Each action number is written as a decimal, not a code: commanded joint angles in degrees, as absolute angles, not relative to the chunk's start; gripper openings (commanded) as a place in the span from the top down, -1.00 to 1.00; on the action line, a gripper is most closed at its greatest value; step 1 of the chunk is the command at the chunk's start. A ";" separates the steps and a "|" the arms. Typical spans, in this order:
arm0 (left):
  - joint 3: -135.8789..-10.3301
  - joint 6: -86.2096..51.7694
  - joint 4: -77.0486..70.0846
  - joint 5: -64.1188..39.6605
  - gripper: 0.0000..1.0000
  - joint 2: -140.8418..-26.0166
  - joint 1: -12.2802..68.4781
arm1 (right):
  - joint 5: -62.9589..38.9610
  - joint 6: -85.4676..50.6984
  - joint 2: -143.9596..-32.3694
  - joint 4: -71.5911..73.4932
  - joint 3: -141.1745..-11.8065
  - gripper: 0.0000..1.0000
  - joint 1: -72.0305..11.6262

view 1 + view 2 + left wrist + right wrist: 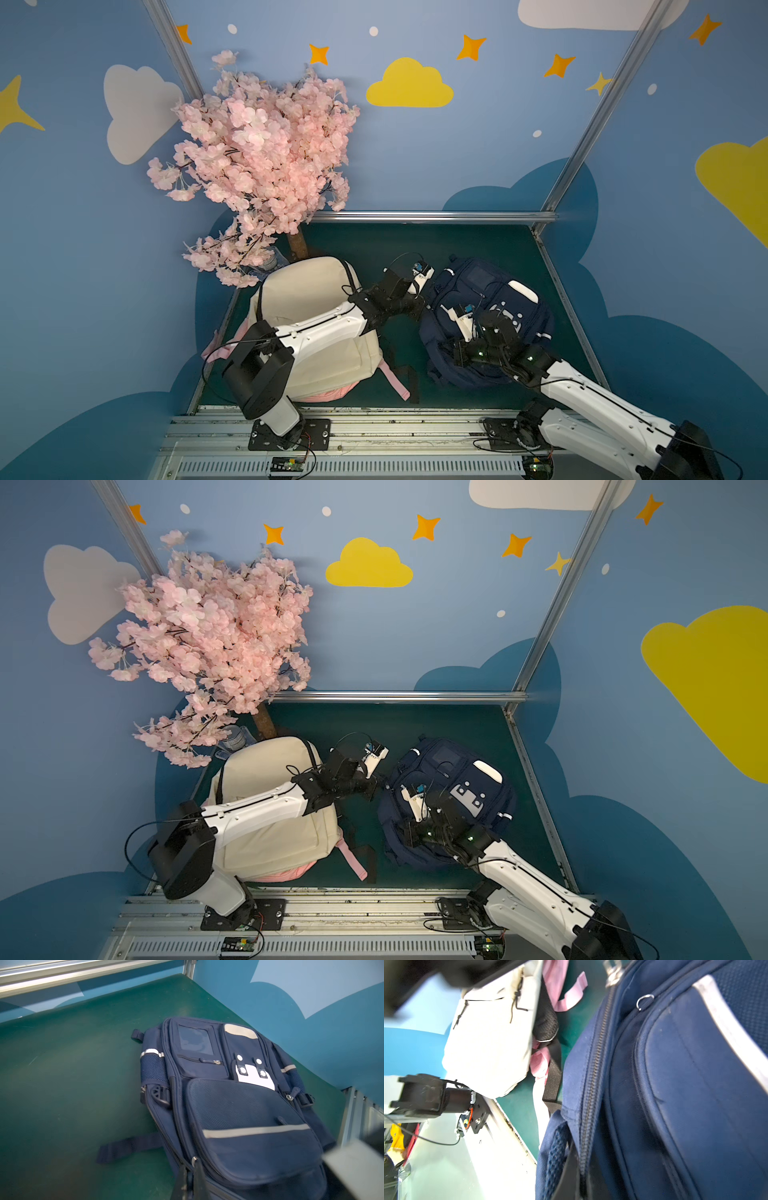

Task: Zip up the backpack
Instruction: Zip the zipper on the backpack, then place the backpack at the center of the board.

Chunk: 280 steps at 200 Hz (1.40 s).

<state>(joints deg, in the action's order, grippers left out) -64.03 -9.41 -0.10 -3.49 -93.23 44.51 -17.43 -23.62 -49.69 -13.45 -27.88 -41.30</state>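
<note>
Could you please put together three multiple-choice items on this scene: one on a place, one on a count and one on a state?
1. Where does the cherry blossom tree stand?
A. Behind the cream backpack, at a far corner of the green mat
B. On the front rail between the arm bases
C. Beside the right arm's base

2. How many backpacks lie on the green mat?
A. One
B. Two
C. Three

3. How does the navy backpack lie?
A. Standing upright
B. Hanging off the mat's edge
C. Flat on its back, front side up

Answers:
1 A: in both top views the tree rises just behind the cream backpack.
2 C: the cream and navy backpacks show, and a pink one under the cream one.
3 C: the left wrist view shows its front facing up.
</note>
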 commanded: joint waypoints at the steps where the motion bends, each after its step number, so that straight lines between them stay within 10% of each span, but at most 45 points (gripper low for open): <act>1: -67.17 -9.75 -4.02 -2.75 0.95 -96.00 40.92 | -20.50 -23.73 -46.50 -15.77 -26.77 1.00 -43.09; 132: -85.31 -14.36 -1.81 -7.69 0.89 -117.80 36.18 | -18.42 -23.55 -38.94 -15.55 -30.10 1.00 -48.52; 194: -75.44 -21.41 4.73 1.61 -0.49 -97.49 35.95 | 3.53 -30.24 -40.37 -15.09 -41.48 1.00 -46.88; 280: -45.04 -21.23 -13.43 7.67 -0.84 -59.01 46.32 | 23.23 -34.62 -55.03 -10.13 -67.12 1.00 -37.90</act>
<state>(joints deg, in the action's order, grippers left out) -50.94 -24.84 -4.60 4.78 -61.71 40.69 15.46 -33.06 -53.17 -19.90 -59.61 -38.24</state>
